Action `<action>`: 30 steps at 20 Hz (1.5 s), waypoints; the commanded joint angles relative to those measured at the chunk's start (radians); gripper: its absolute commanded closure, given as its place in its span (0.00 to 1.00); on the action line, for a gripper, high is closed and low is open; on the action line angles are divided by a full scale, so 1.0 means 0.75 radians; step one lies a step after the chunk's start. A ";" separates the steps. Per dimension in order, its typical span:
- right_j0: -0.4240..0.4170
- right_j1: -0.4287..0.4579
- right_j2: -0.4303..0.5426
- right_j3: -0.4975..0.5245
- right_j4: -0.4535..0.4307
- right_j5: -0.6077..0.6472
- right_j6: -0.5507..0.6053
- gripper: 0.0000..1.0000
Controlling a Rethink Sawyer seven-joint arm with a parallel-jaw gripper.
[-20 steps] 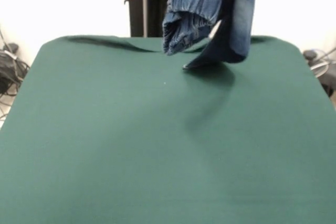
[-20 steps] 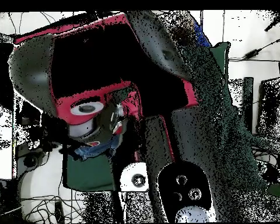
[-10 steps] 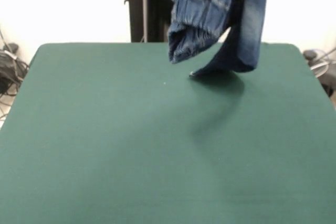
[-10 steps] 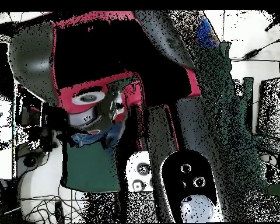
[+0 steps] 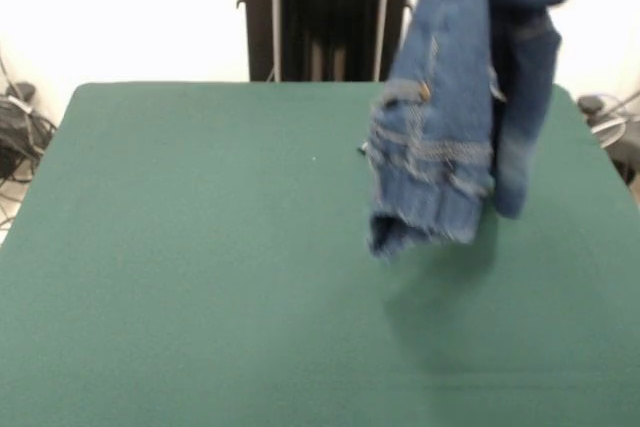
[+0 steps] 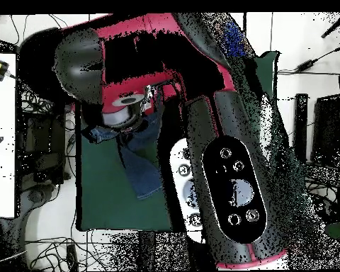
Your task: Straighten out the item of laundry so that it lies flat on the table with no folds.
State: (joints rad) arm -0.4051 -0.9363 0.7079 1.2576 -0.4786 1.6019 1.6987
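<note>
Hanging from above the frame in the front view, the jeans (image 5: 455,127) dangled bunched over the right half of the table (image 5: 200,277), one leg's hem apparently just clear of the green cloth; the overhead view showed denim trailing from beneath the arm (image 6: 222,191); the claw was clenched on the jeans. The lay-down would probably go best by lowering until the hem touched, then dragging sideways so the legs unrolled flat.
</note>
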 commanded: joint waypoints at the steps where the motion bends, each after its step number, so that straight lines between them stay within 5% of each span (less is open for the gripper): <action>1: 0.080 0.135 0.002 0.037 -0.089 -0.109 -0.151 1.00; 9: 0.082 0.229 -0.009 0.069 -0.079 -0.304 -0.100 1.00; 19: 0.111 0.282 -0.019 -0.018 -0.098 -0.264 -0.132 1.00; 20: 0.114 0.288 -0.019 -0.032 -0.103 -0.253 -0.137 0.00; 30: 0.095 0.318 -0.014 -0.058 -0.098 -0.292 -0.147 0.00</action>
State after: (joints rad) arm -0.3481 -0.7223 0.7077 1.2101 -0.5142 1.4483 1.6987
